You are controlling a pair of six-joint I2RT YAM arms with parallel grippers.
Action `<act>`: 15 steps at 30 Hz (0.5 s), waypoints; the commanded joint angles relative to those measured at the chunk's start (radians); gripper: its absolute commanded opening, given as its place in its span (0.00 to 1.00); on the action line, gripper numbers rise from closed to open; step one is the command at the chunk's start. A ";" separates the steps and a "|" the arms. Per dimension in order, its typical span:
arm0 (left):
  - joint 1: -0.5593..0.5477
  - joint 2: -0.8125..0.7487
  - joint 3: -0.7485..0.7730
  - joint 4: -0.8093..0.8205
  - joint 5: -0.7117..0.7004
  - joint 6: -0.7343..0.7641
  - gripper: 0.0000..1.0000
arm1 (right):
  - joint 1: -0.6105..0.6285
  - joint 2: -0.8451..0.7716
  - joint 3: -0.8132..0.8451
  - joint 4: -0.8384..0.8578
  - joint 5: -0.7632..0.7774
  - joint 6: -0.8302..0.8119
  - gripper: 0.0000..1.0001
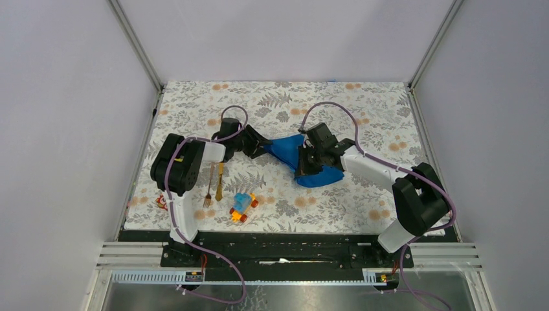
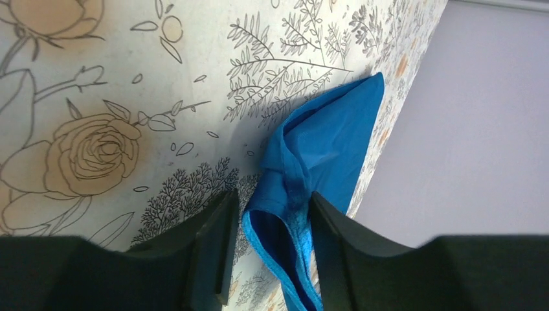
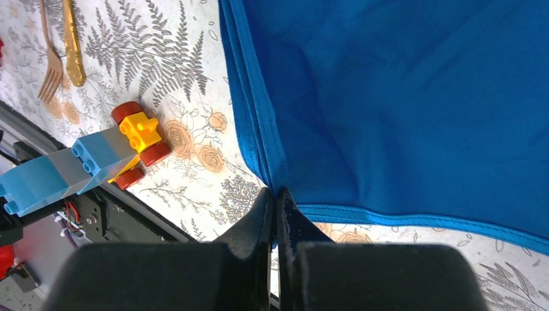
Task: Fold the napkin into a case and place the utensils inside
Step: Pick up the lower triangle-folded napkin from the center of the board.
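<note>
The bright blue napkin (image 1: 289, 150) lies crumpled in the middle of the table, stretched between both grippers. My left gripper (image 1: 267, 148) is at its left corner; in the left wrist view the jaws (image 2: 273, 197) stand apart around a bunched fold of the napkin (image 2: 336, 129), which touches only the right finger. My right gripper (image 1: 304, 167) is shut on the napkin's hemmed corner (image 3: 275, 193), with the napkin (image 3: 401, 97) spreading beyond it. The golden fork (image 1: 209, 188) and knife (image 1: 220, 181) lie side by side at the near left; they also show in the right wrist view, fork (image 3: 48, 71) and knife (image 3: 71, 45).
A blue-and-orange toy car (image 1: 243, 207) sits near the front edge, right of the utensils, and shows in the right wrist view (image 3: 97, 155). A red block (image 1: 162, 202) lies by the left arm's base. Walls enclose the floral table (image 1: 362, 110) on three sides.
</note>
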 commanded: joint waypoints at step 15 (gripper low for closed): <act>0.009 0.021 0.109 -0.068 -0.010 0.119 0.14 | -0.007 -0.060 -0.082 0.140 -0.144 0.024 0.00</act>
